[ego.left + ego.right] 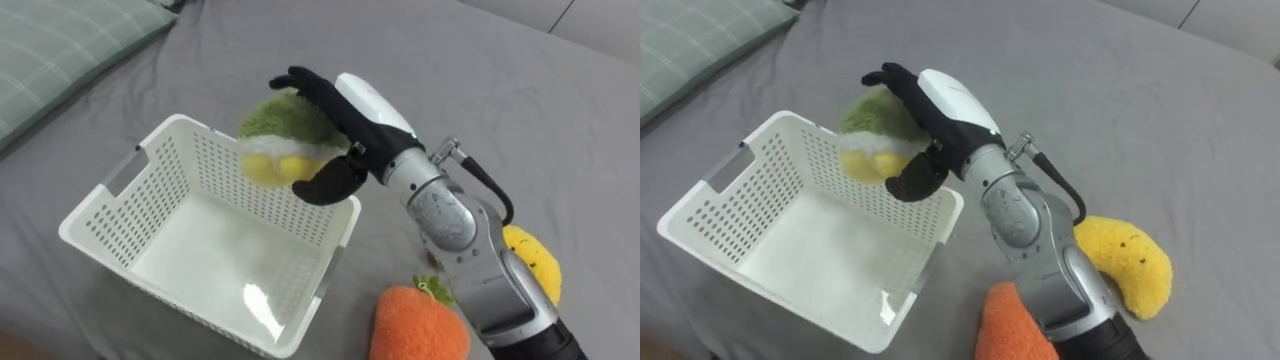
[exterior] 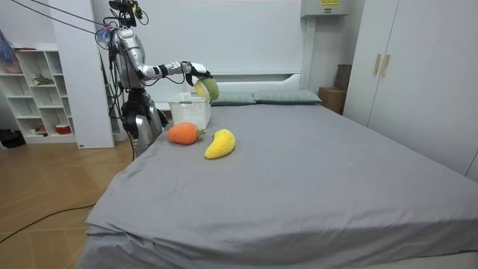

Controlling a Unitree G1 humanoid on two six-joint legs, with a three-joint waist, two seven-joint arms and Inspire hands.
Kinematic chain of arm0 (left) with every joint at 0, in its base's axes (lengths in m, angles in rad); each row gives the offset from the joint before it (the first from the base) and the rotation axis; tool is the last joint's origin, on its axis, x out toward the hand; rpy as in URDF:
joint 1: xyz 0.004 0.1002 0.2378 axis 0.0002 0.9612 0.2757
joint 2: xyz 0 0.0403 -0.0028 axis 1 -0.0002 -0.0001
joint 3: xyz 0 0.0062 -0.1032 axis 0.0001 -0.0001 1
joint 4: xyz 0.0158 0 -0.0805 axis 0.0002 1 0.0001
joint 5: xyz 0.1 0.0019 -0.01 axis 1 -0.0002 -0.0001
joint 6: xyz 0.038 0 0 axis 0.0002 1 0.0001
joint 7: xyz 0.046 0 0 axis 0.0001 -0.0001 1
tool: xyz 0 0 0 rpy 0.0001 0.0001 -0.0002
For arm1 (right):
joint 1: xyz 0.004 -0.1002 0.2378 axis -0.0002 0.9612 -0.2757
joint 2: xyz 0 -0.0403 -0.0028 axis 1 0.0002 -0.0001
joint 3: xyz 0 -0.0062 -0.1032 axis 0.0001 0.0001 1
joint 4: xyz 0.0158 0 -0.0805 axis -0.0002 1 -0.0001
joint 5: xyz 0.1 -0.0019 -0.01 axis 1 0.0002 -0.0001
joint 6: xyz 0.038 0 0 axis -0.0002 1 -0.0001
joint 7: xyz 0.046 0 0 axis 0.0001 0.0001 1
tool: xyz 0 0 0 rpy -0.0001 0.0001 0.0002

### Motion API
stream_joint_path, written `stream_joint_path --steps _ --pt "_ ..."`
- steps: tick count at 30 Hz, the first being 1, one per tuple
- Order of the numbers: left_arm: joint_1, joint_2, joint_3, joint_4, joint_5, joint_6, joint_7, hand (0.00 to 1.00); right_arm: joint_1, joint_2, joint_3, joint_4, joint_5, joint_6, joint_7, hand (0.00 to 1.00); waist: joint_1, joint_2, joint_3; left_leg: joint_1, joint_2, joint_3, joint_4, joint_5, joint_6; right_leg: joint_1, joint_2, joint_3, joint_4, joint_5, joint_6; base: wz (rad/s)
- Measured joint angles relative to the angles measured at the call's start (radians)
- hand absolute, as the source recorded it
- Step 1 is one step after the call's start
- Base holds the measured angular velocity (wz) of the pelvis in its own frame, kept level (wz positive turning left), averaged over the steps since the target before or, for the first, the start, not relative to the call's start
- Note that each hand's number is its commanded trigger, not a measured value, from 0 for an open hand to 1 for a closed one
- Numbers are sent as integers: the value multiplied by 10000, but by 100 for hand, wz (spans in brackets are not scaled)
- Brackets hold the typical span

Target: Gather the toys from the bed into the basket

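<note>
Green plush toy in right hand (above white basket).

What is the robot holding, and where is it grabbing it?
The right robot hand holds a green-and-yellow plush toy, gripping it over the top and underneath, above the white basket.

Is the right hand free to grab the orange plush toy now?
Probably not yet: the right hand is curled round a green and yellow plush above the white basket. Once that drops, the orange plush toy lies uncovered close by.
</note>
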Motion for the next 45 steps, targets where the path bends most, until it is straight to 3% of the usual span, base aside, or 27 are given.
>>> stream_joint_path --steps 7,13,22,31,45 --pt "-14 2 55 -38 242 -13 0 0 18 -2 44 0 -207 15 8 0 -14 13 6 74 -1 6 14 7 -2 31 -3 33 -1 0 0 0" --pt "-13 17 39 -37 251 -35 -23 0 16 -9 706 -1 -138 13 329 0 -2 2 -3 88 1 16 -2 11 -3 33 3 68 5 0 0 0" --pt "1 148 -212 197 259 -12 -32 0 8 24 1078 -42 179 -20 999 0 266 -43 -34 136 2 14 -17 12 -3 103 8 86 5 0 0 0" --pt "-12 149 -244 457 252 -13 -33 0 9 -52 1117 -38 2135 -29 1123 0 276 -38 -30 158 -1 -25 -12 12 -3 157 16 81 -1 1 1 0" --pt "-25 155 -248 521 257 2 -29 0 9 49 1527 -61 2376 -30 2038 0 285 11 1 150 -4 -70 1 12 -3 163 16 88 -5 1 1 0"
